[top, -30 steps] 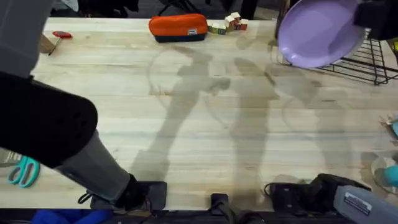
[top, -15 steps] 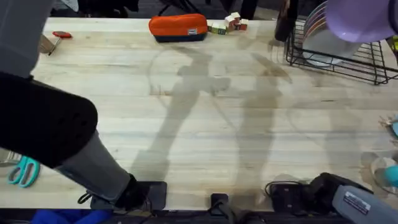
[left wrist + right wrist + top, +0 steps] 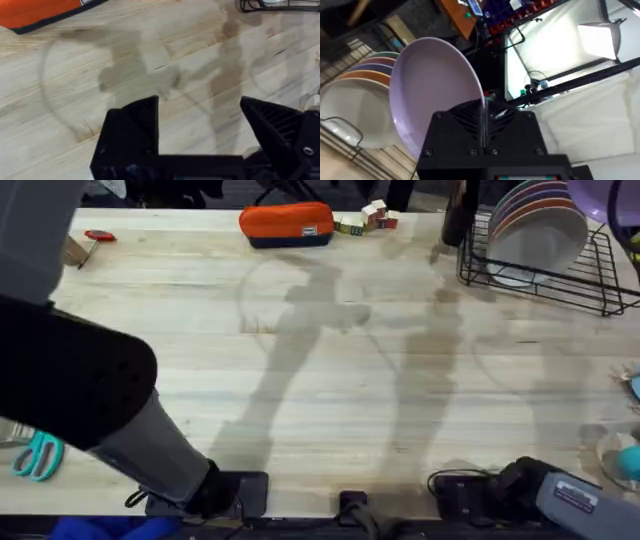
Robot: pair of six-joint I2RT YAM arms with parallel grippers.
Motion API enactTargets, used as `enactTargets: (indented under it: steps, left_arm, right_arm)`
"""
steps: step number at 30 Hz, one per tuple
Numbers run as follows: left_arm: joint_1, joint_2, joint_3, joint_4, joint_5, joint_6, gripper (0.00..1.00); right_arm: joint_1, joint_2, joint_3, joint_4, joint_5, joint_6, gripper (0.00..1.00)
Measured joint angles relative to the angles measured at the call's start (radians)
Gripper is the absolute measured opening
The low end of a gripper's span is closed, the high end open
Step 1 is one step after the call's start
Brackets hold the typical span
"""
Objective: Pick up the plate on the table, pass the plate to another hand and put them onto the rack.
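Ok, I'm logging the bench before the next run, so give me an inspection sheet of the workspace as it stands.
Surface: wooden table, its middle bare.
Job's things: lavender plate held on edge above the rack, not yet slotted; white, orange and other plates stand in the rack.
Clutter: orange pouch, small blocks, red tool, teal scissors.
Grippers: right gripper shut on the plate's rim; left gripper open, holding nothing, above the table.
Cables: black leads at the arm bases.
Surroundings: shelving and a lit white screen behind the rack.
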Motion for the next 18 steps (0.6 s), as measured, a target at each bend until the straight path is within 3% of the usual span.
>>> enactTargets:
  steps: [10,18]
  left_arm:
    - [0.0,0.0,0.0,0.0,0.0,0.0,0.994]
    - [0.0,0.0,0.0,0.0,0.0,0.0,0.994]
  right_arm:
    - [-0.004,0.055,0.0,0.238,-0.016,-0.007,0.028]
    - [-0.008,0.1,0.0,0.263,-0.041,-0.007,0.028]
